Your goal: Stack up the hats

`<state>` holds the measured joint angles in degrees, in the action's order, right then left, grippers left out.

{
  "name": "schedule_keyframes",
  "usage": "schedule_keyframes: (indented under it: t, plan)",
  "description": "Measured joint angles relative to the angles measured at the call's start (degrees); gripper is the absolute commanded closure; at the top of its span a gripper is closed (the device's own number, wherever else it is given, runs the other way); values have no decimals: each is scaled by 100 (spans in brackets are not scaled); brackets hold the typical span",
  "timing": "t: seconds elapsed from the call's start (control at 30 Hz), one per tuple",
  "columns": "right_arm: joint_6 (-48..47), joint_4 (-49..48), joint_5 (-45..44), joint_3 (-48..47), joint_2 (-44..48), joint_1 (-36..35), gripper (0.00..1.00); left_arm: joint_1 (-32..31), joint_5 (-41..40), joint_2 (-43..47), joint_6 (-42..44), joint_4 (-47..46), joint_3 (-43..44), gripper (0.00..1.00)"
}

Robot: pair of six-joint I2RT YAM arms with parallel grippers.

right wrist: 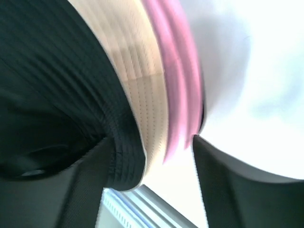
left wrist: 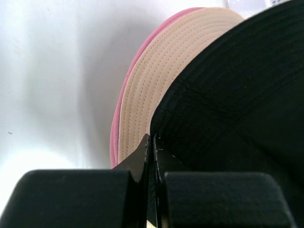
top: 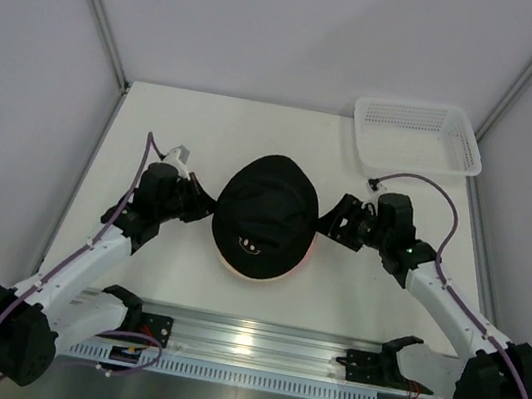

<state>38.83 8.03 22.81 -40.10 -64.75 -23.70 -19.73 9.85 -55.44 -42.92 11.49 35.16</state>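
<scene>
Brims of stacked hats (top: 266,210) show row-stitched fabric.

1. A white mesh basket (top: 416,132) sits at about one o'clock on the table, by its far right corner.
2. The table (top: 217,126) is plain white.
3. An aluminium rail (top: 253,344) runs along its six o'clock edge.

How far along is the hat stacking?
Done: the black hat lies on top of the beige hat and pink hat; no loose hat shows. In hand: the left gripper pinches the black brim, the right gripper stands open. Left: letting go and pulling back.
</scene>
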Motion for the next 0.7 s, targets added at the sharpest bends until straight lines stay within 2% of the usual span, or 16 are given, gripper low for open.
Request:
schedule_keyframes:
  t: [0.03,0.1,0.23,0.33,0.5,0.7]
  plan:
    - [-92,243,-15,-68,114,109,22,0,-42,7,129,186,153,99]
    - [-236,531,-44,-289,332,372,20,2,-90,4,369,494,474,99]
    - [-409,448,74,-907,463,813,18,7,-136,-74,697,824,1023,99]
    - [-439,-98,260,-1163,188,933,17,7,-170,-254,807,925,1263,99]
    - [-192,-1309,730,-1047,-820,925,17,4,-168,-793,894,1027,1526,99]
    - [144,-2092,1123,-866,-1679,857,19,4,-72,-1388,955,1099,1810,99]
